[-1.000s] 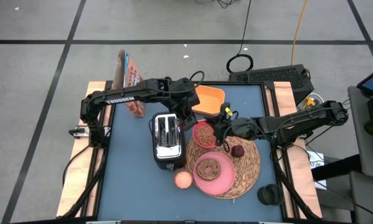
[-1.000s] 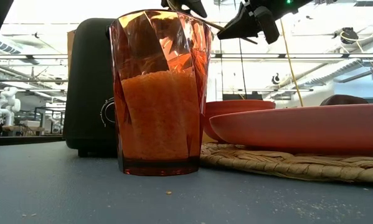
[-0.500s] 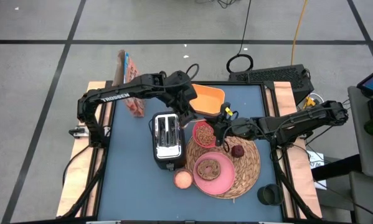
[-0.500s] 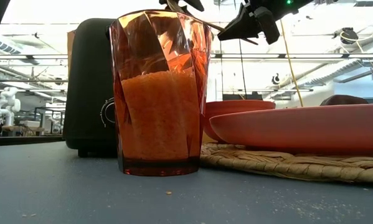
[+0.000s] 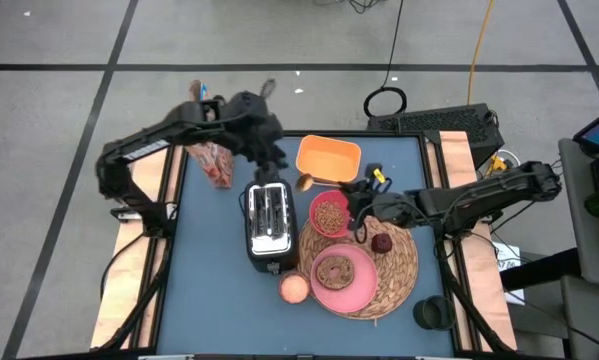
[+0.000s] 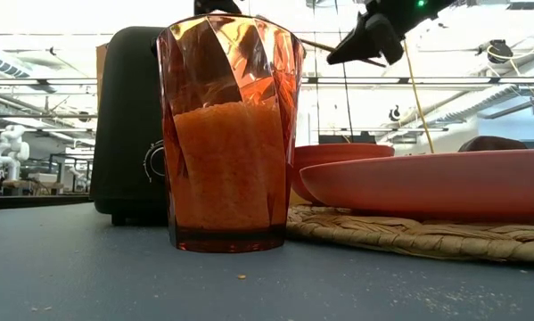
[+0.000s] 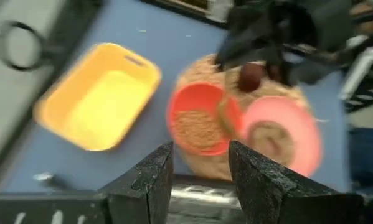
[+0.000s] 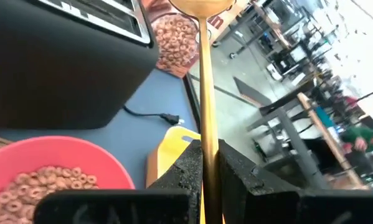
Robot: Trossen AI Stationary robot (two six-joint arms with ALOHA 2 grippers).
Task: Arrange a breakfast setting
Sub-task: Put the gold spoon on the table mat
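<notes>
On the round woven placemat (image 5: 397, 268) lie a pink plate (image 5: 351, 292) with a brown ring-shaped bread (image 5: 334, 270), a pink bowl of cereal (image 5: 328, 214) and a small dark-red fruit (image 5: 381, 242). My right gripper (image 5: 359, 207) hovers by the bowl's right side, shut on a golden spoon (image 5: 304, 182). My left gripper (image 5: 274, 168) hangs open and empty above the far end of the black toaster (image 5: 269, 225); in its wrist view its fingers (image 7: 152, 180) have nothing between them. My right gripper pinches the spoon's thin handle (image 8: 206, 134) between its two fingers. The fingers come from the table's right, nearly level, and lie along the handle. The spoon sticks out ahead of them toward the left, its bowl (image 8: 202, 5) lifted clear beyond the cereal bowl's far rim.
An orange tub (image 5: 329, 158) sits at the far middle and a cereal box (image 5: 211, 150) at the far left. An orange tumbler (image 5: 293, 288) stands by the plate's left edge. A black cup (image 5: 432, 313) is at the near right corner.
My left gripper has risen and drawn back from the bowl toward the table's far left, over the toaster's far end. This uncovers the orange tub and the spoon's bowl. My right gripper has stayed in place and rolled slightly with the spoon.
</notes>
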